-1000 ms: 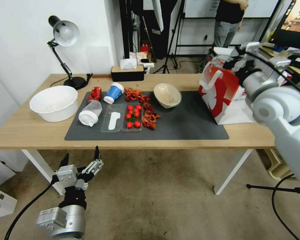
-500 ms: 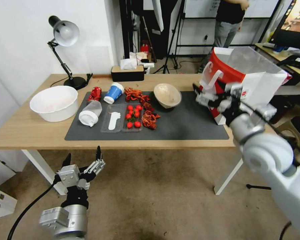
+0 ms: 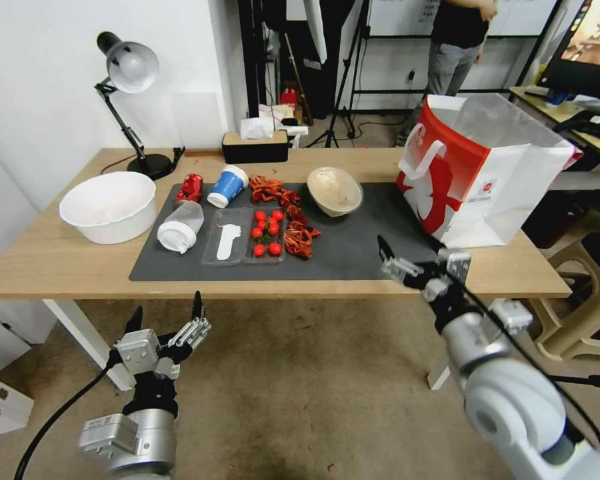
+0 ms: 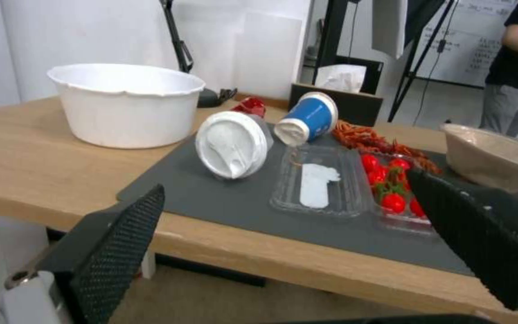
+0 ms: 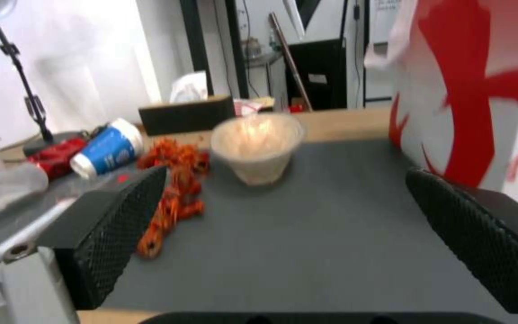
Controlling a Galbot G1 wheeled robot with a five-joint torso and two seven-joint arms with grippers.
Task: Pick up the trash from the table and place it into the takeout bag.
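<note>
Takeout bag [image 5: 481, 90] cut off by frame edges in right wrist view, red print smeared w/ motion blur; its interior can be partly seen from head view [image 3: 487, 173]. Crushed red can [image 4: 251, 106] mostly hidden behind white-lidded cup [image 4: 233, 144] in left wrist view. Beige lidded bowl [image 4: 499, 157] partly covered by a near gripper finger there. Logo text on bag too small to read (head view).
</note>
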